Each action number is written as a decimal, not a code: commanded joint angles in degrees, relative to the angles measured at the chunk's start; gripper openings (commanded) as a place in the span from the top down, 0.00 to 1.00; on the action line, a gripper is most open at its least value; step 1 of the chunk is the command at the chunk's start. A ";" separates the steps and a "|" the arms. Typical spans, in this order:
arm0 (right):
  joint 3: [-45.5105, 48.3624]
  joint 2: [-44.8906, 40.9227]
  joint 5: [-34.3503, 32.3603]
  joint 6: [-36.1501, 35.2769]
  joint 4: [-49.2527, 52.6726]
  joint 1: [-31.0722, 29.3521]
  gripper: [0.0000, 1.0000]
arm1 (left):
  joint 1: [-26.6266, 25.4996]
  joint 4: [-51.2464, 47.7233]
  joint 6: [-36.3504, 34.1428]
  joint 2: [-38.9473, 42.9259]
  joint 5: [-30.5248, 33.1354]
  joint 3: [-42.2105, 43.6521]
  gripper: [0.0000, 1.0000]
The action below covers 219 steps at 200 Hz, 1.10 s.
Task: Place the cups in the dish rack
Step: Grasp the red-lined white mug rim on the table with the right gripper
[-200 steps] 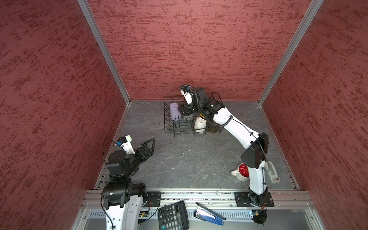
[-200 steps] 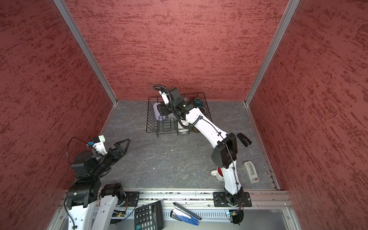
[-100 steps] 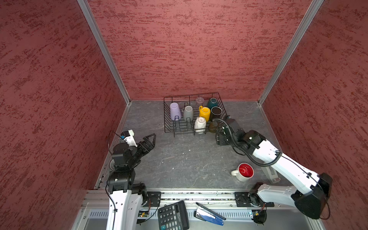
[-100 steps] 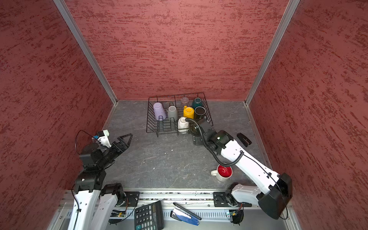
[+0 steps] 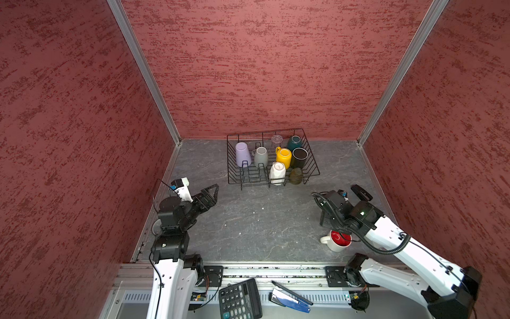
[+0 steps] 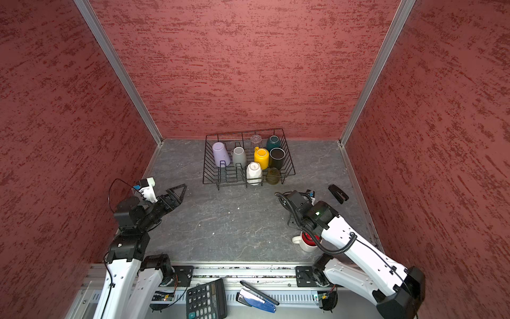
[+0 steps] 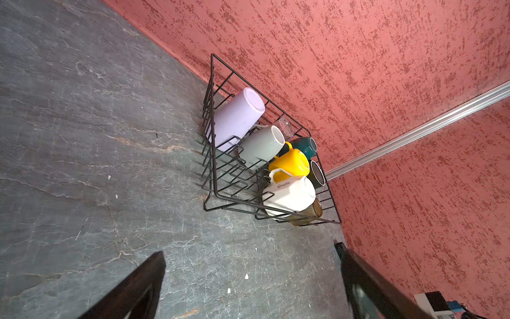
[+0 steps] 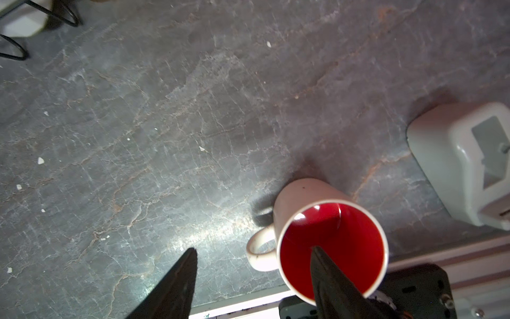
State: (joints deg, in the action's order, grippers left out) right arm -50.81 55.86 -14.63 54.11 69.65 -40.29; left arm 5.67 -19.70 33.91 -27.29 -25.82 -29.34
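Both top views look down from high — nearly alike. Left wrist looks across at the dish rack (image 7: 220,176); right wrist looks down, close over the mug (image 8: 300,198).

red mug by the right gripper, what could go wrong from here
The right gripper straddles the handle side of the red mug; closing there might tip it.
The grey device beside it could get bumped.
The dish rack is crowded on its right, so loading may knock the cups.
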 commanded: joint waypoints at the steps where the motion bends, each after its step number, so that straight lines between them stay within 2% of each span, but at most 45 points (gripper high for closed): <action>1: 0.97 0.17 1.14 5.24 3.70 -0.76 0.33 | -0.81 1.54 -2.09 0.87 0.48 1.00 0.01; 81: 9.24 0.29 6.02 7.36 -3.82 -0.80 0.37 | -3.08 2.57 -2.45 1.94 2.58 2.58 0.01; 116: 11.27 1.52 5.92 7.45 -10.18 -0.77 0.46 | -3.57 2.29 -2.62 2.15 2.73 2.62 0.01; 169: 10.48 7.06 4.93 4.63 -15.99 -0.79 0.50 | -3.76 1.91 -2.12 2.15 2.54 2.40 0.00; 219: 8.31 9.93 2.52 0.89 -19.03 -0.73 0.63 | -3.75 1.73 -1.57 1.73 2.10 2.14 0.00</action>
State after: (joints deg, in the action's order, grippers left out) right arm -39.72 64.86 -9.32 56.16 54.26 -40.73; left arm 2.20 -18.68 32.56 -25.78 -23.66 -27.05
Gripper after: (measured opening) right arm 0.398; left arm 0.995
